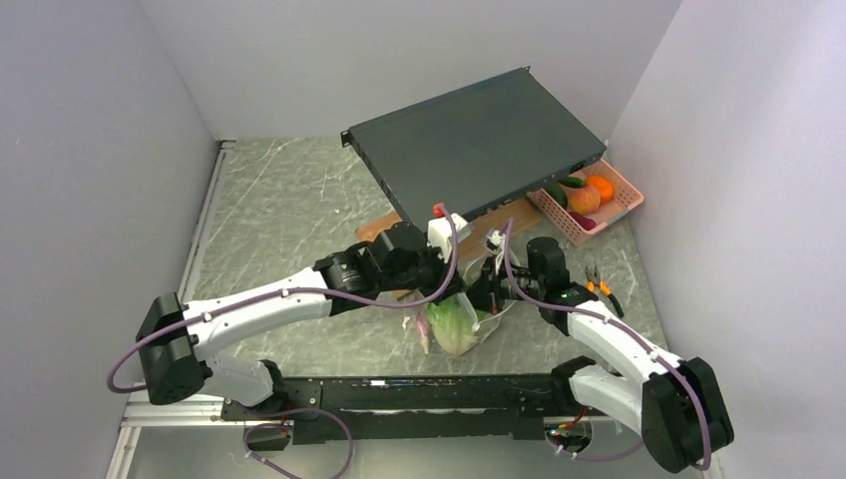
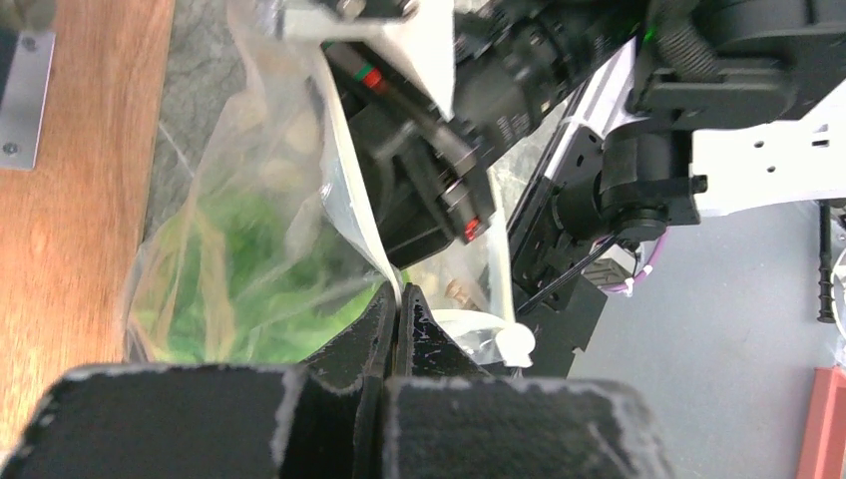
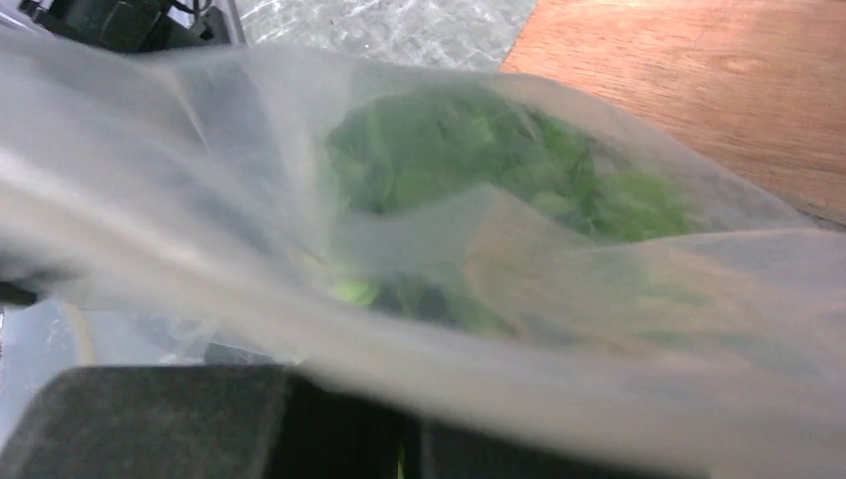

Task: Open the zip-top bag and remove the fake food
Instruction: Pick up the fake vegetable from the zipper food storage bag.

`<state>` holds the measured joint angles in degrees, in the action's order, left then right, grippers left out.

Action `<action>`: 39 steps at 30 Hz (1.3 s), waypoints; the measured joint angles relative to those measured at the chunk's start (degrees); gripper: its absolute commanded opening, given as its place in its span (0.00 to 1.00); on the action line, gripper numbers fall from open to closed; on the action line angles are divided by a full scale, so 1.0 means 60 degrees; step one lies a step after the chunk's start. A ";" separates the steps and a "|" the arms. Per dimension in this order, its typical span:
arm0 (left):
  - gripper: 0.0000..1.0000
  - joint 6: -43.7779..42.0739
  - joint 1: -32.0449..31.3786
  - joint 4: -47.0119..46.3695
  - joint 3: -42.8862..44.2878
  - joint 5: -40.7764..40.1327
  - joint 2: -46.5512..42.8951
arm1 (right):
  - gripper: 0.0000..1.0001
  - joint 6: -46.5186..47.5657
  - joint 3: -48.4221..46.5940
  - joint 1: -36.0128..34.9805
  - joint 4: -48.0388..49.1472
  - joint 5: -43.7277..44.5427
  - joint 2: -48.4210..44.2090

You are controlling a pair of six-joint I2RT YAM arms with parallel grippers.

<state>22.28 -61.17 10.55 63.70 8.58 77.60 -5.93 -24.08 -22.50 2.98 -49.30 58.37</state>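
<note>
Centrally, bag (image 1: 469, 321) hangs between left gripper (image 2: 399, 299), pinched shut on one lip, and right gripper (image 1: 487, 292), closed seemingly inside the bag's mouth; green food (image 3: 499, 170) sits below both, equally near either arm.

Clear floppy plastic zip-top bag (image 2: 249, 230) looks glossy, wrinkled; brown wooden board (image 2: 85, 200) at its twelve o'clock is smooth, matt.

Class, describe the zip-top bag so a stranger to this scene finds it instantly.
Start at the big dark box at the back of the table. Just in front, the left gripper pinches the bag and the right gripper reaches inside it. Only it is clear, floppy plastic with leafy green toy food inside.
</note>
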 measured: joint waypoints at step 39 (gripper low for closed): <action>0.66 0.0321 0.0040 -0.0645 -0.1581 0.0113 -0.2320 | 0.04 0.5056 -0.1373 0.1031 -0.5359 -0.1246 -0.1894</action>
<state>24.21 -60.93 6.68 54.22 9.26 63.68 24.40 -32.32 -16.32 -29.17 -56.77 47.00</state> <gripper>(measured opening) 0.622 0.034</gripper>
